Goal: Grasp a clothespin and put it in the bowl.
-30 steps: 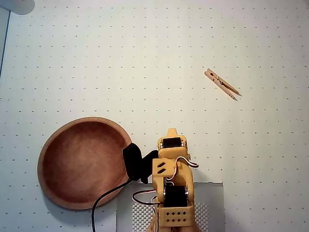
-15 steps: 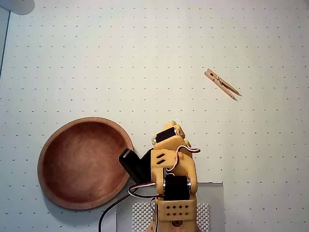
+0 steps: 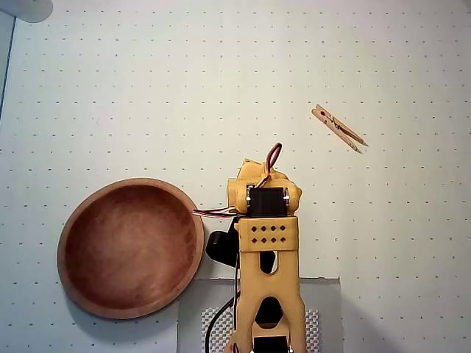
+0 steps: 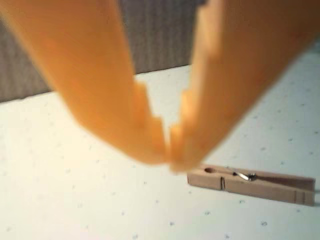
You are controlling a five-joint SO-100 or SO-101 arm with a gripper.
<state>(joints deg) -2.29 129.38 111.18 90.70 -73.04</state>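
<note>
Your clothespin [image 3: 338,128] lies flat on the dotted white table [image 3: 147,88], upper right in the overhead view, well apart from the arm; its long axis runs diagonally from upper left down to lower right, the slim tapered tips toward the lower right; in the wrist view it lies nearly level, the metal spring on top. The bowl [image 3: 88,298] sits lower left in the overhead view, holding nothing, just beside the arm's base. You cannot see the fingers from above; the orange arm [image 3: 266,243] covers them, reaching up the picture. In the wrist view the gripper [image 4: 170,146] is blurred and cut off at the top; its fingertips meet, pinching nothing, hanging over the table with the clothespin beyond them.
</note>
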